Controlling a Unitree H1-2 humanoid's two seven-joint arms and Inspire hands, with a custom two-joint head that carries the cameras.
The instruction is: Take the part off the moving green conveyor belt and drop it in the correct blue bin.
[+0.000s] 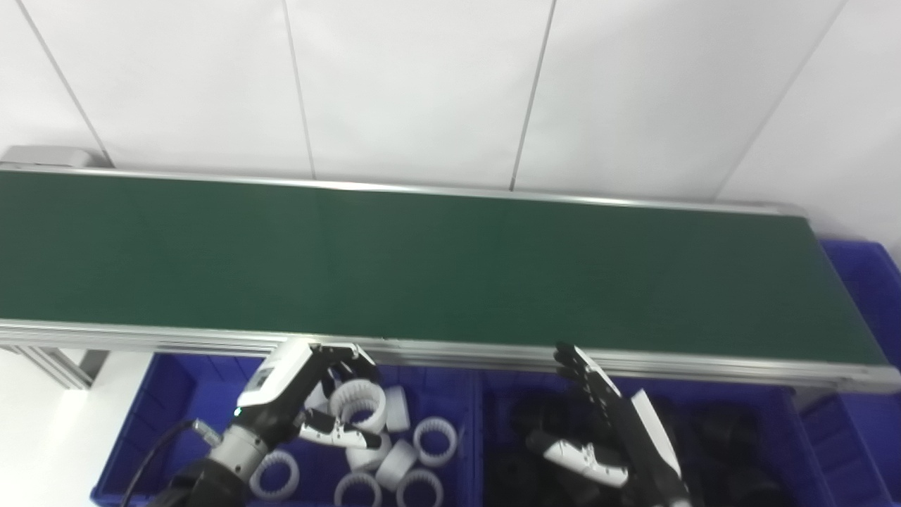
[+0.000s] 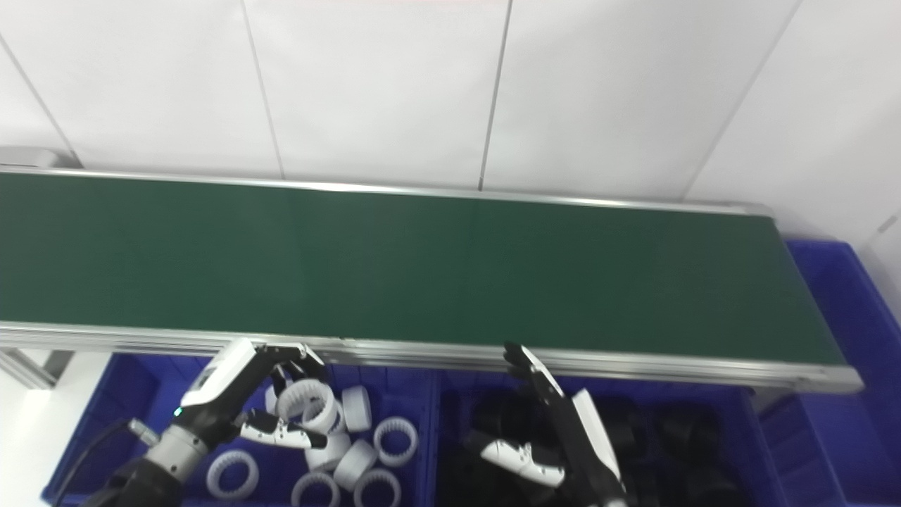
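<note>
The green conveyor belt (image 1: 450,267) runs across the view with no part on it. My left hand (image 1: 295,394) hovers over the left blue bin (image 1: 169,394), fingers curled over and thumb under a white toothed ring (image 1: 359,405). My right hand (image 1: 612,422) is open, fingers stretched toward the belt's near rail, over the right blue bin (image 1: 774,408) that holds black parts (image 1: 535,415). It holds nothing.
Several loose white rings (image 1: 433,440) lie in the left bin. Another blue bin (image 1: 866,282) stands at the belt's right end. The belt's metal rail (image 1: 450,352) runs just beyond both hands. A white panelled wall rises behind the belt.
</note>
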